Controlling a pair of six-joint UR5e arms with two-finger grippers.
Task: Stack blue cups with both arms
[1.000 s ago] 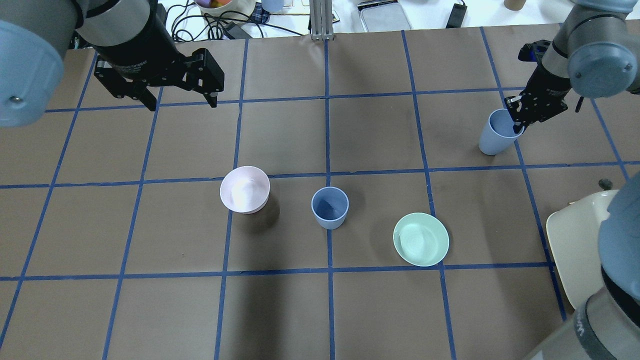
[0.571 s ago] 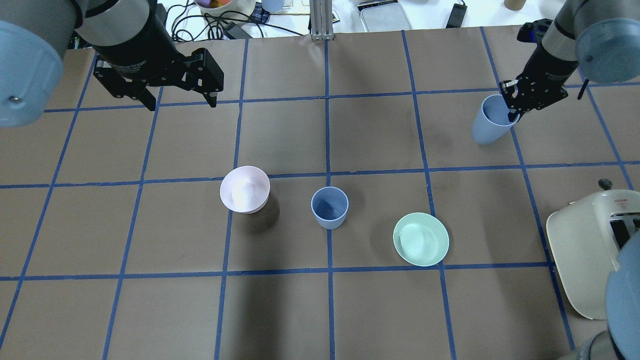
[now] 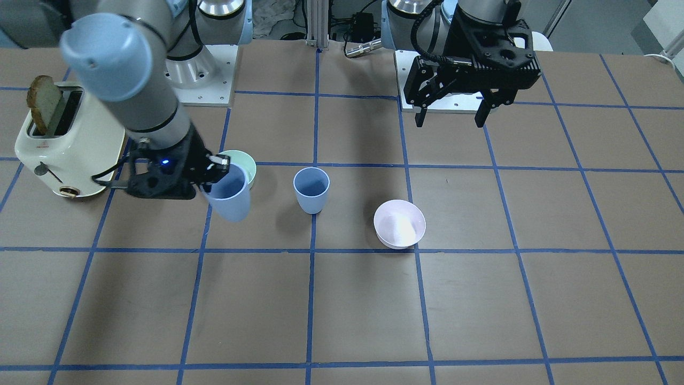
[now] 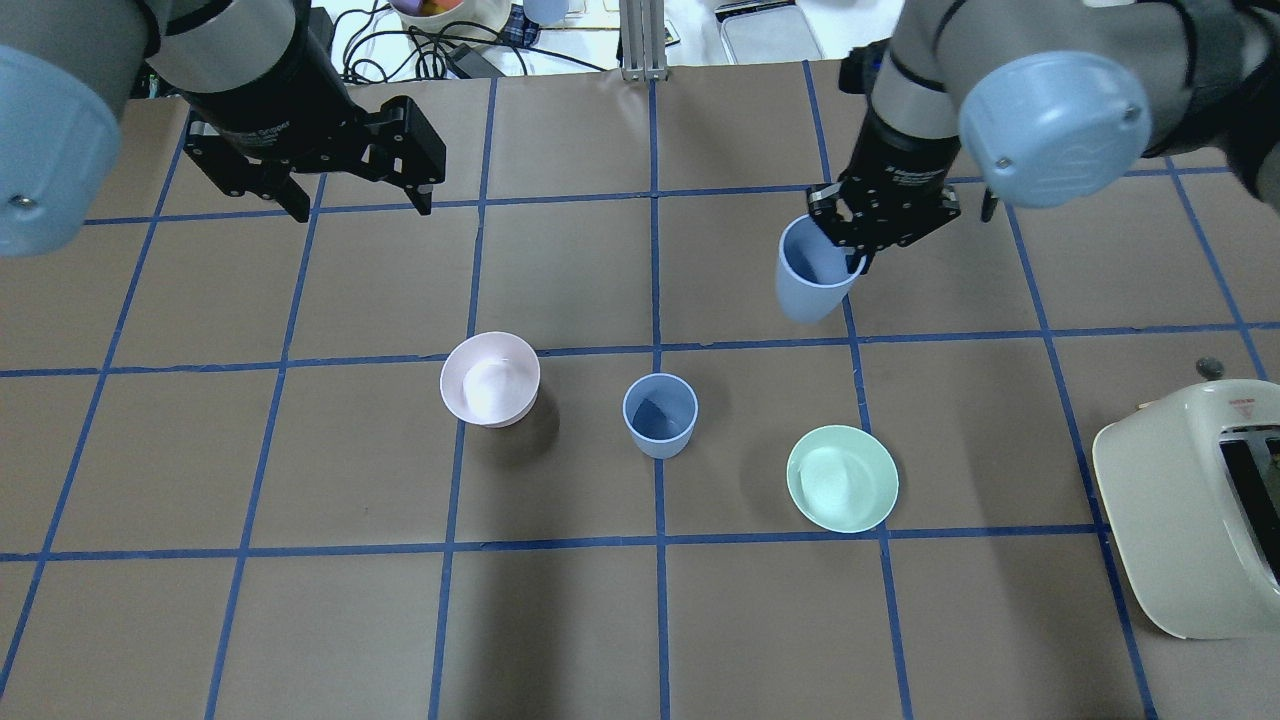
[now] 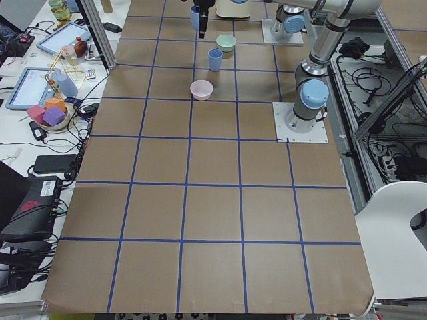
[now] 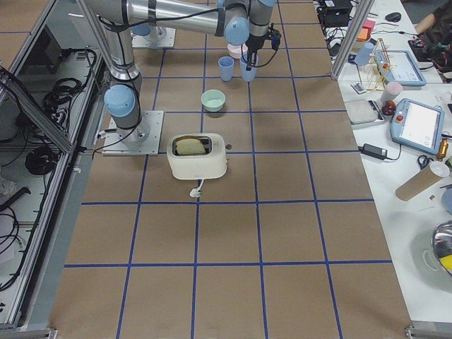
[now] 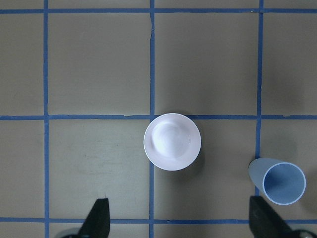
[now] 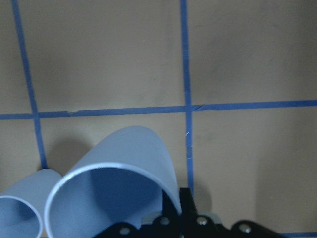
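A robot lab: the brown counter (image 4: 560, 620) has a blue tape grid (image 4: 660, 600), and cables (image 5: 373, 67), tablets (image 5: 63, 38) and messy work desks (image 5: 17, 133) sit along its edges.

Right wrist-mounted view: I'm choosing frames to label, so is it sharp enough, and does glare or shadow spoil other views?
Right wrist-mounted: the held blue cup fills the lower left and looks soft, though the tape lines are readable. Left wrist-mounted: sharp, with the pink bowl washed pale at its centre. Overhead exterior: that bowl casts a dark shadow beside it.
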